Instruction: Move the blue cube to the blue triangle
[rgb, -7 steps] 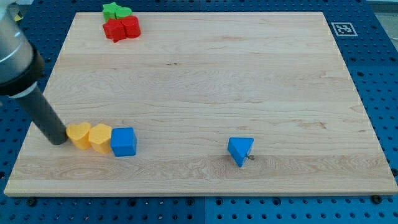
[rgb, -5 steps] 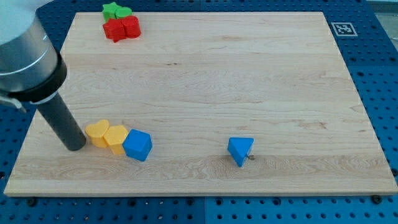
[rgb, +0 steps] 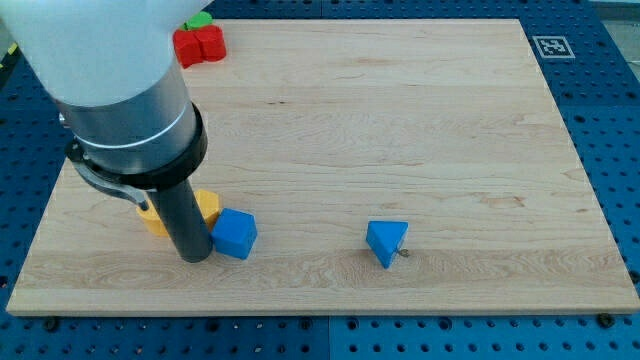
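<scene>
The blue cube (rgb: 236, 234) lies on the wooden board (rgb: 400, 130) at the lower left. The blue triangle (rgb: 386, 242) lies to its right, well apart, near the board's bottom edge. My tip (rgb: 194, 257) stands on the board right against the cube's left side. Two yellow blocks (rgb: 205, 206) sit just behind the rod, partly hidden by it.
Red blocks (rgb: 198, 44) and a green block (rgb: 198, 20) sit at the board's top left, partly hidden by the arm. A square marker (rgb: 549, 46) is at the top right corner. The arm's body covers the view's upper left.
My tip has moved to the right, past the yellow blocks, and now touches the blue cube. The cube has slid right and turned. The yellow blocks also shifted right.
</scene>
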